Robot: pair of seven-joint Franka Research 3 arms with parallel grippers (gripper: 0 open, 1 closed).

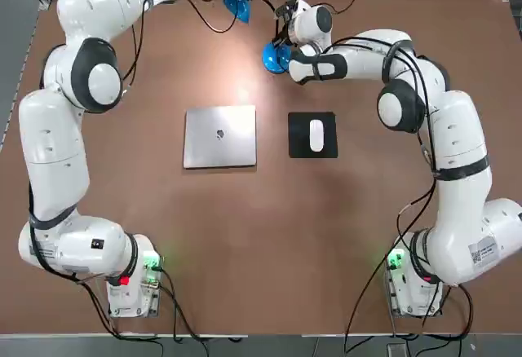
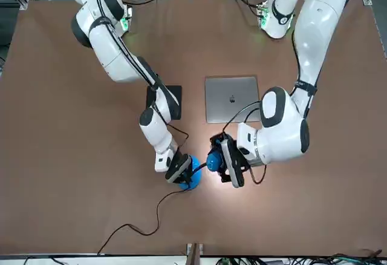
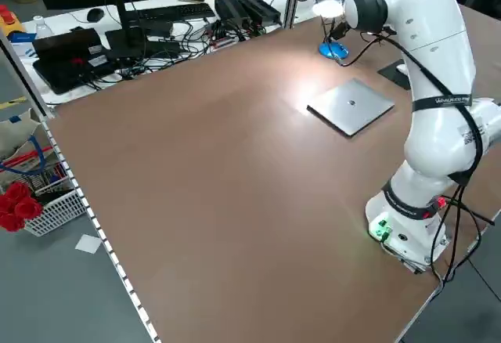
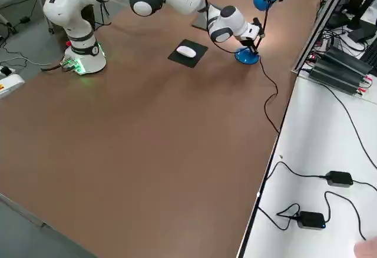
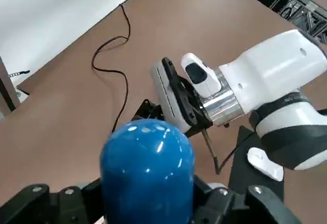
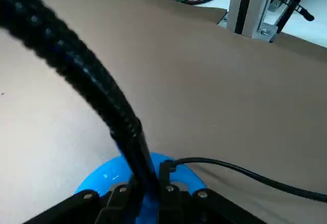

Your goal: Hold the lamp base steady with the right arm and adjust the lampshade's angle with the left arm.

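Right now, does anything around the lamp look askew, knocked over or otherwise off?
Nothing stands out. The lamp base sits flat on the table under the right gripper; the left gripper is shut on the lampshade, which is lit. The laptop is closed, and the mouse rests on its pad.

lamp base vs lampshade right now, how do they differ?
Shape: the lamp base is a flat round disc; the lampshade is a rounded cone.
Position: the base sits on the table; the shade is held up above it on the black neck.
Grip: the right gripper is shut at the base, by the foot of the neck; the left gripper is shut on the shade.
Both are glossy blue.
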